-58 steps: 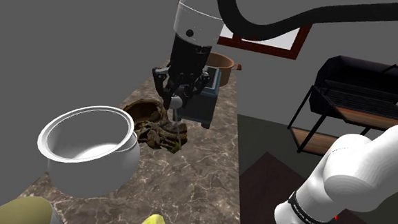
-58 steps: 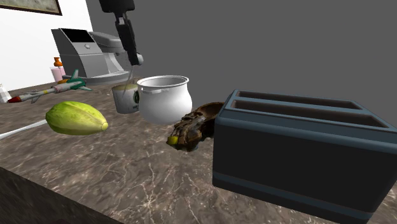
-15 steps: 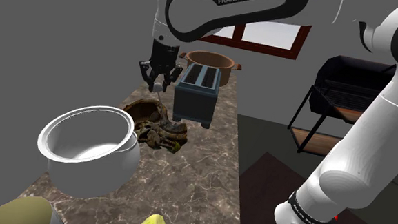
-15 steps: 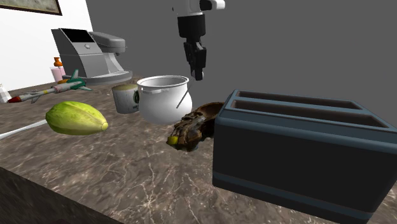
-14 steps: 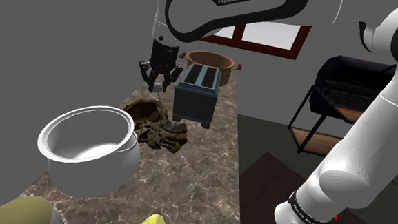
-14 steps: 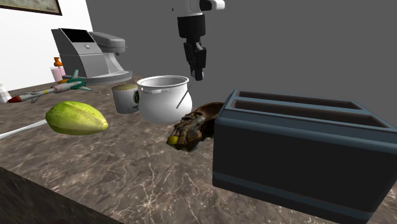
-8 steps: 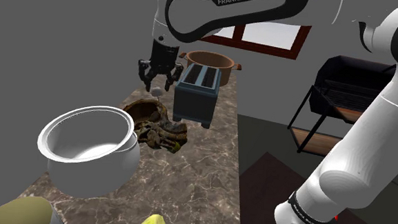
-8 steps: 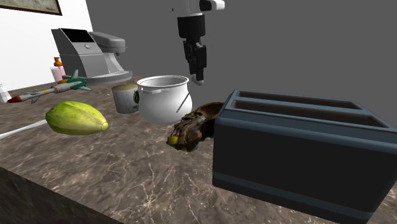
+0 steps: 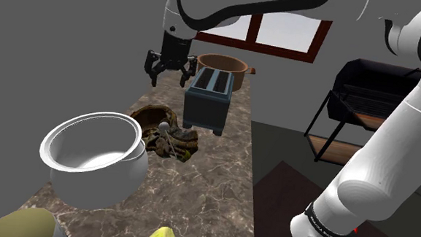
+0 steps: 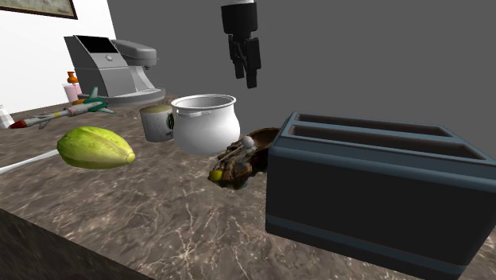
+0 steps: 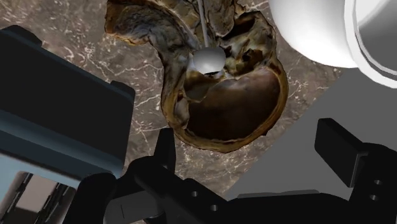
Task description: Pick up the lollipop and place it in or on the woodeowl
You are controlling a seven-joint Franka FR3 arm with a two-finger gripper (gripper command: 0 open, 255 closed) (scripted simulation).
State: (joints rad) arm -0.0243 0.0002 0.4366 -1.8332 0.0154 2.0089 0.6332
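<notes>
While the tool is hanging at the upper middle of the shoulder view, well above the bench, its two black fingers are standing spread apart and gripping nothing.

The lollipop is lying on the gnarled brown wooden bowl, left of centre in that view. In the wrist view its white ball head is sitting at the edge of the bowl's dark hollow, and the thin stick is running away over the knotty, root-like part. In the second exterior view the head is showing just above the bowl, mid-frame.

The bowl is sitting hemmed in between the dark blue toaster and the white pot, each just beside it. That is probably why the tool is working from straight overhead and not from the side. The wide spread and the height are giving clearance from both neighbours.

Judgement: placing is looking done, with only a retreat left. One risk is that the round head, perched at the hollow's edge, could roll. The rough wood under the stick is likely steadying it.
</notes>
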